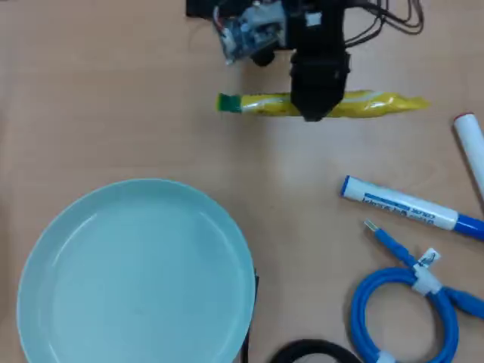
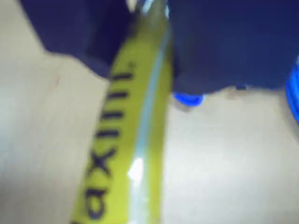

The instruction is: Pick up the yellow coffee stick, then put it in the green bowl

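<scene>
The yellow coffee stick is held crosswise above the wooden table near the far edge, its green end pointing left in the overhead view. My gripper comes down over its middle and hides that part. In the wrist view the yellow coffee stick runs up between the two dark fingers, which press against both of its sides, so the gripper is shut on it. The green bowl, wide, pale and with nothing in it, sits at the near left, well apart from the gripper.
A white-and-blue marker pen lies at the right, with a coiled blue cable below it. A white cylinder pokes in from the right edge. A black curved object sits at the bottom edge beside the bowl.
</scene>
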Action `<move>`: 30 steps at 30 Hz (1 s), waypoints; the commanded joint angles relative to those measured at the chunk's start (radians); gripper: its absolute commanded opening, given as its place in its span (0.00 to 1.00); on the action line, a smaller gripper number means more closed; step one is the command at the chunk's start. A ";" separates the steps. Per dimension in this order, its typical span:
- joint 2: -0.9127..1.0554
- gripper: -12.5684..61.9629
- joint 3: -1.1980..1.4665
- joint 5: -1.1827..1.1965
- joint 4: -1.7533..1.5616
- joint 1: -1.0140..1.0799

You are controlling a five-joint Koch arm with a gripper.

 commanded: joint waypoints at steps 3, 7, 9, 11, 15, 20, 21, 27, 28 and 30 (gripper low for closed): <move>0.052 0.07 -0.087 -0.043 -0.143 0.104; 0.051 0.07 -0.091 -0.081 -0.219 0.190; 0.051 0.07 -0.095 -0.100 -0.268 0.227; 0.040 0.07 -0.100 -0.121 -0.333 0.255; -0.028 0.08 -0.098 -0.179 -0.497 0.310; -0.077 0.08 -0.101 -0.239 -0.557 0.360; -0.097 0.08 -0.103 -0.244 -0.574 0.370; -0.195 0.08 -0.106 -0.245 -0.696 0.436; -0.216 0.08 -0.107 -0.244 -0.721 0.445; -0.249 0.08 -0.118 -0.239 -0.779 0.465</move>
